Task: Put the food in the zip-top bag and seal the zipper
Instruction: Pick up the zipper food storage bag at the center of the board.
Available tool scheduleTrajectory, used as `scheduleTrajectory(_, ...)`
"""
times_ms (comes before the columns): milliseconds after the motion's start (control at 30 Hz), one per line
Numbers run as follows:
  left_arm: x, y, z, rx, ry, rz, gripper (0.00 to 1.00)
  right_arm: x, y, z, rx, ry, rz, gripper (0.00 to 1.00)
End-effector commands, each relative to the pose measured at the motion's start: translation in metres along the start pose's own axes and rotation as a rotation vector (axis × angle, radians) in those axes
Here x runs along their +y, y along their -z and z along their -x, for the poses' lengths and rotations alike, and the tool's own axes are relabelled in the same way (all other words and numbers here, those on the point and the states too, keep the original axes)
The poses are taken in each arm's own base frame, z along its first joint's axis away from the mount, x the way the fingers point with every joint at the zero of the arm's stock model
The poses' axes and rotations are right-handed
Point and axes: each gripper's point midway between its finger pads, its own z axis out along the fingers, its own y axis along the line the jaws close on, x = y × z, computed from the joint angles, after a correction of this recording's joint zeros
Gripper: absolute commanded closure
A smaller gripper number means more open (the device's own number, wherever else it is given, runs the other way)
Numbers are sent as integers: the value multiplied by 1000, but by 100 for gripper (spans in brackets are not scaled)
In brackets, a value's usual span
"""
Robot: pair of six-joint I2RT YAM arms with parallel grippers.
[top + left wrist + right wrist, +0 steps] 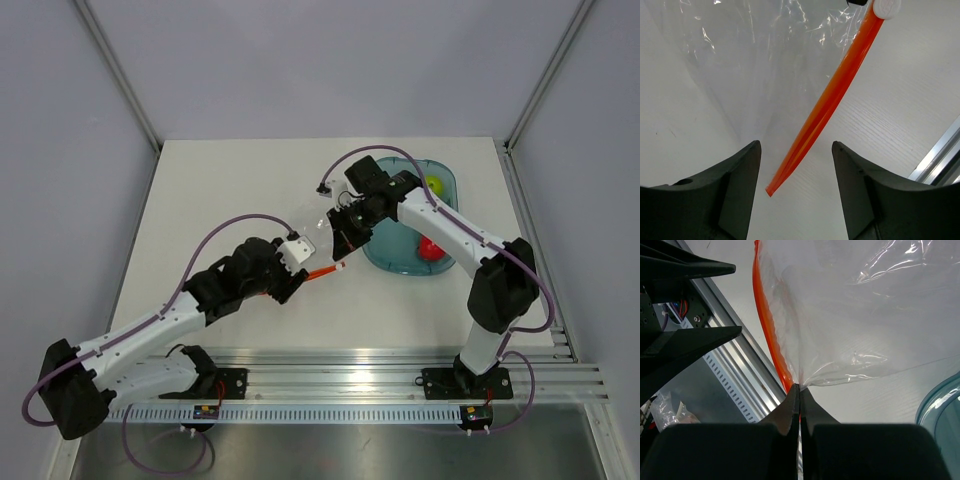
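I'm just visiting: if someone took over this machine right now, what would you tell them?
Right hand shut, pinching the clear bag by its orange zipper strip.
Left hand open, fingers either side of the strip's loose end, not gripping.
A green fruit and a red fruit sit in the teal tray; none visible in the bag.
Done: bag held. Left: load the fruit, zip it shut.

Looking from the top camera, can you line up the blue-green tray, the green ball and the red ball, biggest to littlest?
1. Teal tray: biggest by far.
2-3. Red ball and green ball: about alike, each partly hidden by the right arm, so unranked.
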Motion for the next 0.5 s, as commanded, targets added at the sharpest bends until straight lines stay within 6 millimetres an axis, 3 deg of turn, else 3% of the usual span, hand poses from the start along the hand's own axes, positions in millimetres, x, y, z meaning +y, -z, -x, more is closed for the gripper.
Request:
scheduleTrajectory(0, 7, -5, 15, -61, -30, 40, 38, 3, 4, 14, -30, 29, 44, 100)
scheduleTrajectory(233, 9, -19, 9, -27, -45, 53, 43, -4, 7, 10, -30, 28, 54, 100)
scheduleTrajectory(467, 6, -29, 5, -15, -40, 52, 36, -8, 9, 11, -41, 33, 68, 100)
